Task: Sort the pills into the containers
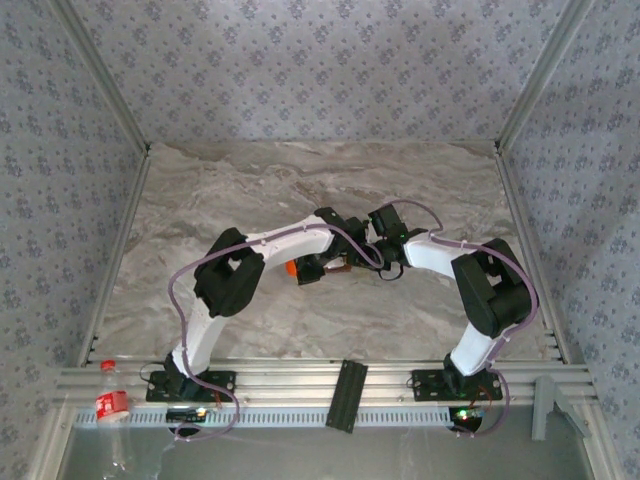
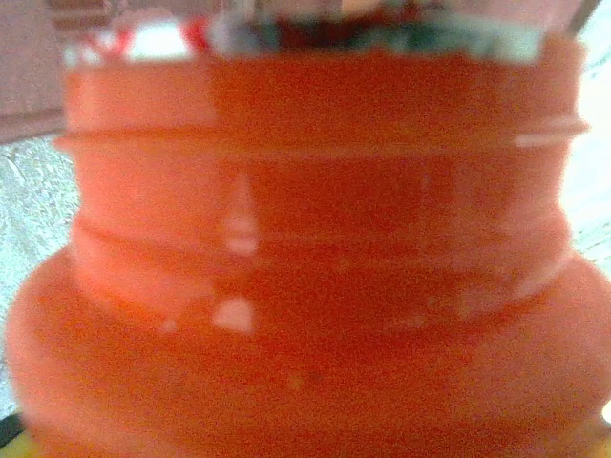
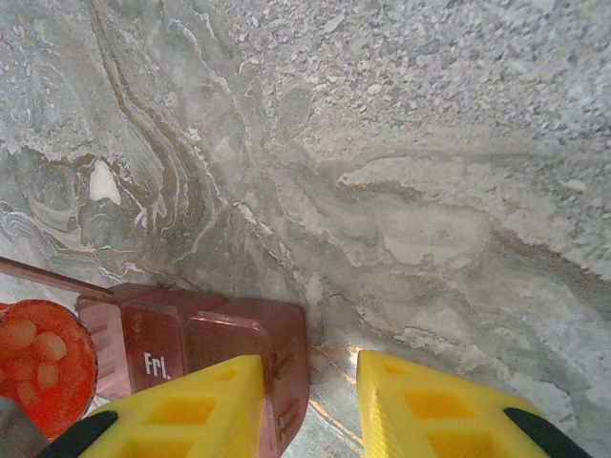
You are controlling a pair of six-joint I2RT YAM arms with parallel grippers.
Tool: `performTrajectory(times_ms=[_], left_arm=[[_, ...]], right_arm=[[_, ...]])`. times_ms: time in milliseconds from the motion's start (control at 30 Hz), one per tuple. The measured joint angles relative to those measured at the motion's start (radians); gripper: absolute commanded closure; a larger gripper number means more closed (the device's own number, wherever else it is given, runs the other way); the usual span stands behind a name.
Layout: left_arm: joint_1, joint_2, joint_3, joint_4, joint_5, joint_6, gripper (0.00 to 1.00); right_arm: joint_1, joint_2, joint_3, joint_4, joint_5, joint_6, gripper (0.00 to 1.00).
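Observation:
The orange bottle [image 1: 290, 269] sits in my left gripper [image 1: 312, 268] at the table's middle. In the left wrist view its orange body [image 2: 315, 286] fills the frame, so the jaws are hidden. Its open mouth faces the right wrist camera, with pale pills [image 3: 33, 355] inside. The dark reddish-brown containers [image 3: 239, 334] lie beside the mouth, and one lid reads "Fri.". My right gripper [image 3: 310, 370] is open over the strip's right end. One of its yellow fingers [image 3: 205, 401] is above the end compartment and the other is above the bare marble.
A clear plastic bottle with a red label [image 1: 112, 405] lies at the near left by the rail. A black bar [image 1: 347, 393] crosses the rail between the arm bases. A grey bracket [image 1: 552, 405] is at the near right. Patterned walls enclose the marble tabletop [image 1: 300, 180].

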Motion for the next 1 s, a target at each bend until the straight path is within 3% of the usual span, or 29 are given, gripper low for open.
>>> performTrajectory(times_ms=[1000], left_arm=[[-0.029,-0.008,-0.02,0.031,-0.061,0.012,1.0]], right_arm=[[-0.003,0.0,-0.006,0.01,-0.006,0.0,0.67]])
